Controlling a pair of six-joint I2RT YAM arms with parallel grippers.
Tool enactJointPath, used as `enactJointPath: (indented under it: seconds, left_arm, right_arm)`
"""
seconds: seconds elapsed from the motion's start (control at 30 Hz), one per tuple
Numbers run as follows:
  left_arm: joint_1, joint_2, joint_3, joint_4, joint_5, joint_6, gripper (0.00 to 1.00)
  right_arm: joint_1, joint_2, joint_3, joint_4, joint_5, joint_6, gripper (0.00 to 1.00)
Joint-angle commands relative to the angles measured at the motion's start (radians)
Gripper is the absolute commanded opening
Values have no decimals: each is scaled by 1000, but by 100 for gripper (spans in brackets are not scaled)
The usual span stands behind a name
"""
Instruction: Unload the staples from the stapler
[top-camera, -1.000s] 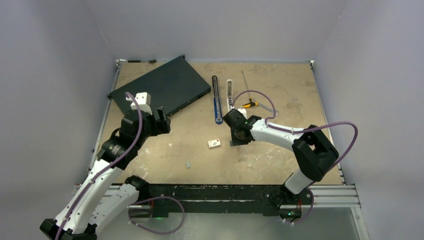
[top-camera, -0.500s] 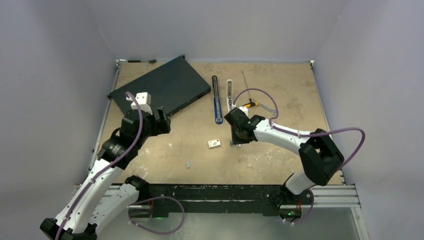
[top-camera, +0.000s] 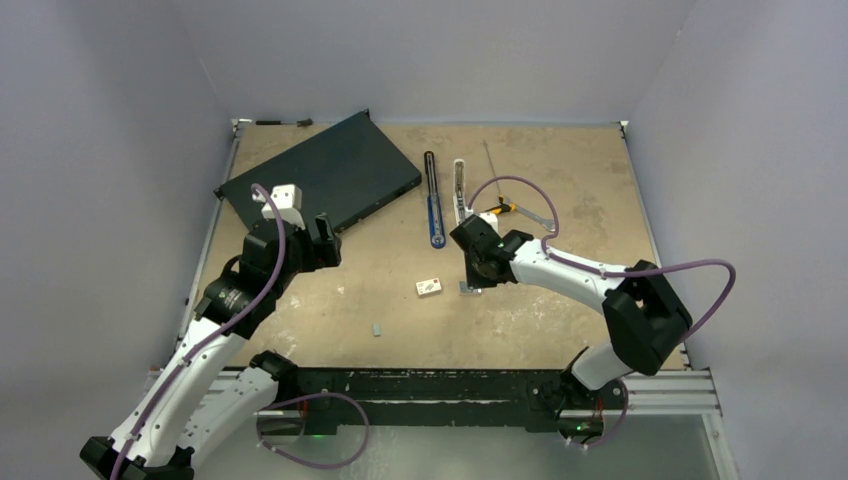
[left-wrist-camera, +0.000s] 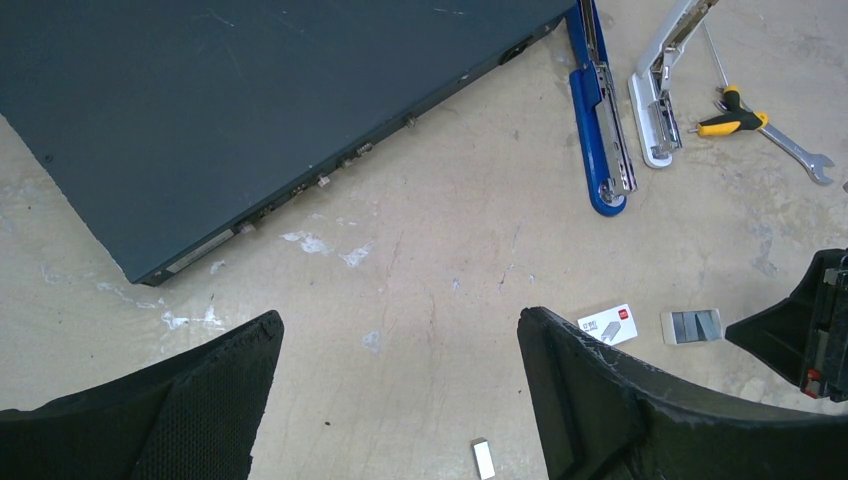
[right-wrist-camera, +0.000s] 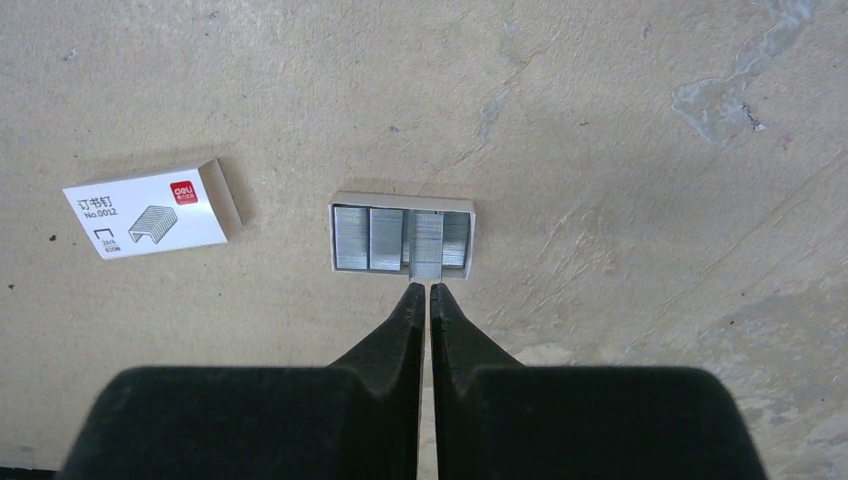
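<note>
- two staplers lie beyond the small white box, toward the table's far edge: the black-and-blue bar and the white-silver bar lie side by side, opened up, i'd guess, so the channels can be emptied
- just beside the white box, on the right arm's side, sits an open tray with staples in rows; one strip pokes over the rim toward the right gripper, whose fingers are pressed almost together with only a sliver between them; whether the tips touch that strip i can't tell
- the left gripper hangs spread wide and empty, well apart from the white box on the left arm's side; out of the way, it seems
- a lone staple block lies nearer the arm bases than the white box
- from above, the right wrist covers the tray; whether staples remain in either bar is too small to see; the bars' far ends are cut off in the left wrist view
</note>
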Motion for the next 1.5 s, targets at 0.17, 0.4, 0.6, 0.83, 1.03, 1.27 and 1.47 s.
enactJointPath:
  seconds: [0.17,0.4,0.6,0.83,1.03,1.27,1.47]
  left_arm:
    - [8,-1,-7,29,9,18,86]
    - [8,-4,-8,30,9,18,86]
    - [8,-1,-7,31,9,18,86]
    - [7,-3,-8,30,9,18,86]
    - [8,-4,-7,31,9,18,86]
    - [8,-1,-7,31,9,18,86]
    - [9,-2,-7,31,8,19,86]
  right_arm:
    - [-2,28,-2,-30,-1,2,6]
    - [-2,55,-1,-12,-9,-2,7]
    - [-2,61,-4,1,-15,-3,7]
    - [-2,80,1,13,-15,-8,8]
    - [-2,92,6,22,-14,-7,8]
    - [-2,73,23,3,-6,-3,8]
    - [-2,-1,45,-10,35,-5,9]
